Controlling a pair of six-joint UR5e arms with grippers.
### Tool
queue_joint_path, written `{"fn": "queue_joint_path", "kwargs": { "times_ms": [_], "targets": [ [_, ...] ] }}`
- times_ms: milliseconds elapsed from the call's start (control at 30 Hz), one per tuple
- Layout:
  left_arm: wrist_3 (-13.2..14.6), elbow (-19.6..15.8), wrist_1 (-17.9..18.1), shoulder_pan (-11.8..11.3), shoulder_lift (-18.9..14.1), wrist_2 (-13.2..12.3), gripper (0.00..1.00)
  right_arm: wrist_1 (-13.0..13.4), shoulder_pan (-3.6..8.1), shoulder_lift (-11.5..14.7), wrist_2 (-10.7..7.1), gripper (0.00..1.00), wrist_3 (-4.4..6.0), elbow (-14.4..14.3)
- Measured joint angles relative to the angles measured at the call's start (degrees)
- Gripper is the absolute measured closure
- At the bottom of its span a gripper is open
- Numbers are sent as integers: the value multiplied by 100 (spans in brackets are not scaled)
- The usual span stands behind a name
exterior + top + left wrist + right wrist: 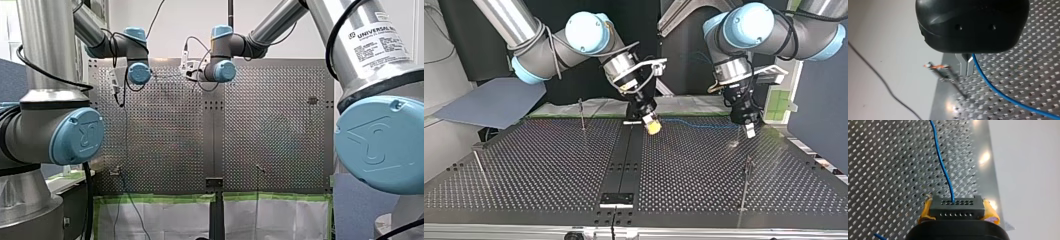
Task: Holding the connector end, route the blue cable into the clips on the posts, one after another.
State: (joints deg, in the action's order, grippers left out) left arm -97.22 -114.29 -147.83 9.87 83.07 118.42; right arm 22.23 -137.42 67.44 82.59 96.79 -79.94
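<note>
Reading "UNIVERSAL ROBOTS", it seems — label (377, 42) on my right arm (380, 145).

Perforated metal table (549, 165) shines; blue cable (998, 93) smooth plastic; black connector (956, 208) matt.

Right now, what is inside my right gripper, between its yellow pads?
The right gripper clamps a black rectangular perforated connector block between its yellow pads. A thin blue cable leaves the block's face. The block's rear is hidden by the gripper itself.
</note>
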Motion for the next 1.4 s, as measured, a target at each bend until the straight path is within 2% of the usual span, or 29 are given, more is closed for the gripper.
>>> {"fn": "queue_joint_path", "kwargs": {
  "times_ms": [100,300,700,1033,1400],
  "targets": [
    [-18,67,-37,-51,-42,-29,100,-41,-12,-8,-62,100,63,139],
    [-103,152,-82,-148,-58,-148,100,-127,-55,-15,-164,100,102,379],
    [-142,501,-300,-337,6,-347,100,-191,-72,-49,-208,100,302,764],
    [-191,714,-496,-479,145,-523,100,-309,-131,-343,-233,100,323,1064],
    [-248,825,-519,-640,168,-687,100,-333,-148,-419,-242,100,327,1251]
  ]
}}
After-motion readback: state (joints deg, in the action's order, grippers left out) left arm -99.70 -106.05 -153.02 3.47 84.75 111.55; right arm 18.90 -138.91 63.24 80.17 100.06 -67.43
